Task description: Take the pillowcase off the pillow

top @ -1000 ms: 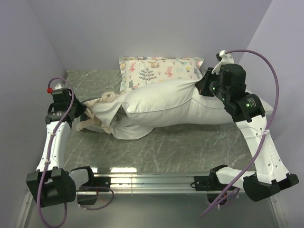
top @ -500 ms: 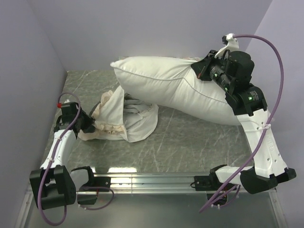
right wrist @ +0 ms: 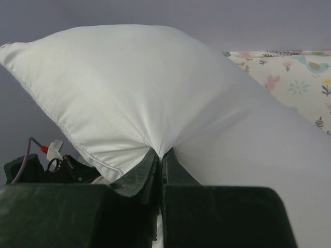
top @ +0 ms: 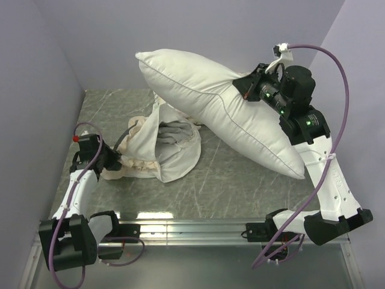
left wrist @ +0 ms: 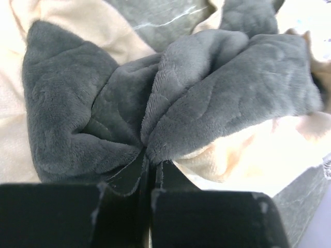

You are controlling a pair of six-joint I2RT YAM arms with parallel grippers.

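From above, the right tool is pinched shut on the far right part of the pillow and holds it up at a slant. The pillow's far left corner is highest, against the back wall, and its near right corner points down toward the surface; whether that corner touches cannot be told. The pillowcase lies slumped on the surface left of centre, below the pillow's left half, its mouth gaping toward the pillow, dark grey plush inside and cream-white outside. Its far edge rises close to the pillow's underside, and contact there cannot be told. The left tool sits low at the case's left end, closed on it beside the cream frill. In the left wrist view the two black fingers are pressed together with a fold of dark grey plush nipped between their tips. The plush fans out in puckered folds from that point, cream fabric lies around it, and a strip of the marbled surface shows at the far edge. In the right wrist view the fingers are closed on a pinch of white pillow cloth, creases radiating from the grip. The pillow fills most of the view, the printed pillow peeks out at the far right behind it, and the left arm shows low on the left.
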